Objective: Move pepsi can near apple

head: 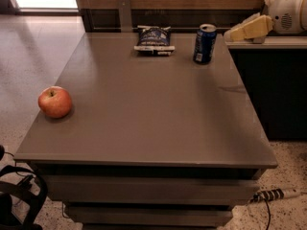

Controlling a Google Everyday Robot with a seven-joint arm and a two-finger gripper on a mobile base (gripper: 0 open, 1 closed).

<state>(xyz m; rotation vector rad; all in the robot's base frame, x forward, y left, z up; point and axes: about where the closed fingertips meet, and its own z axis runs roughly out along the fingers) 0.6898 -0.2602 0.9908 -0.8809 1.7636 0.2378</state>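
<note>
Gripper (236, 33) seen at upper right, beside far right edge of table (144, 114); open or closed state cannot be told. Pepsi can (205, 43) stood upright just left of gripper, not touched, long axis vertical, silver top up. Apple (55, 102) placed well apart, far to gripper's left.

The grey-brown table (144, 104) has a smooth, satin top with a soft sheen. The dark blue pepsi can (205, 44) looks like glossy metal with a silver top. The red apple (55, 101) has smooth, faintly shiny skin. The dark blue snack bag (154, 39) is crinkled, glossy film. The cream gripper (235, 33), at upper right just past the table's edge, looks like matt plastic. The speckled floor (33, 56) is polished.
</note>
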